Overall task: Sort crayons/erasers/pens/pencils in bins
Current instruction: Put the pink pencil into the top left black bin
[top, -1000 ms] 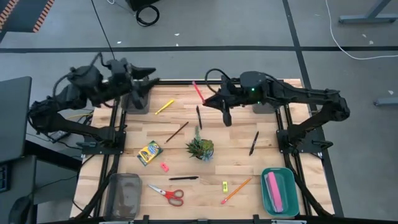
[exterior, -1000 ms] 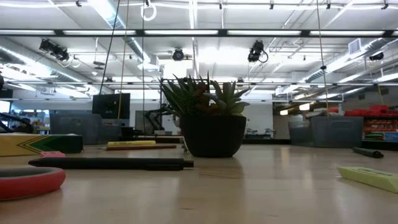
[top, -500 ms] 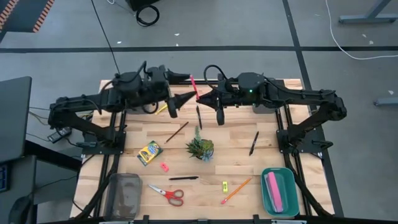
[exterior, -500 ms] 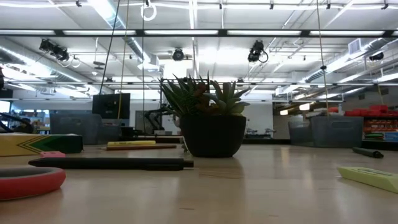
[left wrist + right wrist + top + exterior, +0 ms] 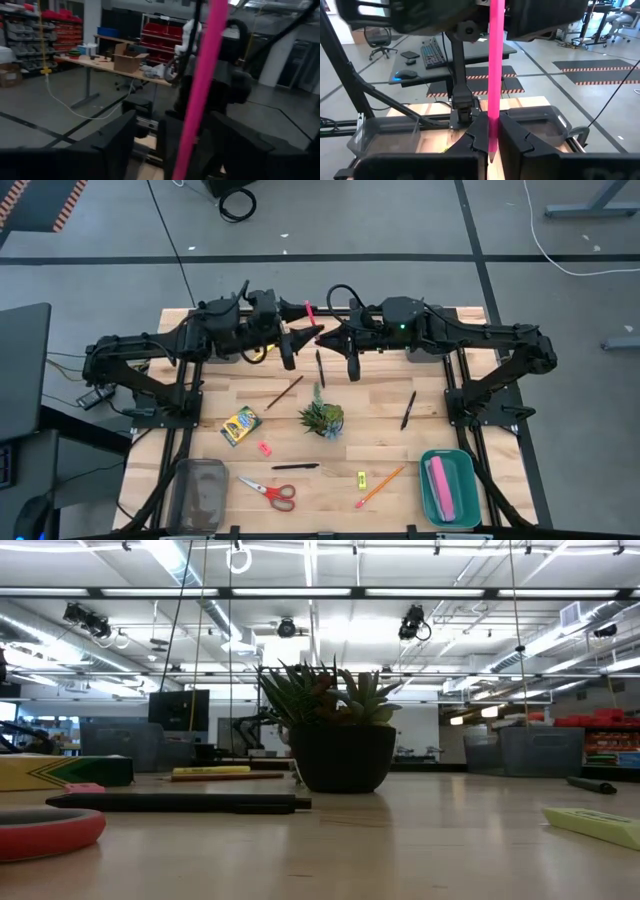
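The right gripper [image 5: 322, 337] was clamped on the pink pencil [image 5: 311, 315], holding it up off the table near the far edge, the stick slanting up and away from the fingertips. A second before, the left arm had been folded back over the far left corner; half a second on it had swung across, and now the left gripper [image 5: 303, 333] had closed the gap, its fingers parted and reaching to either side of that same pencil. I took it for a handover in the making: the right arm offering, the left arm about to take, with the pencil not yet let go by one nor pinched by the other.

From above, the two grippers met nose to nose and the pencil was only a short pink sliver between them. The right wrist view showed far more: the pink pencil [image 5: 495, 75] pinched at its lower end between that arm's own closed fingers, with the left gripper's dark fingers spread around its upper part. The left wrist view showed the pink pencil [image 5: 201, 90] standing between its own parted fingers, apparently free of both. The low view caught none of this, only the potted plant [image 5: 340, 730], a black pen [image 5: 180, 803] and the crayon box [image 5: 62, 771] lying on the table [image 5: 400, 840].
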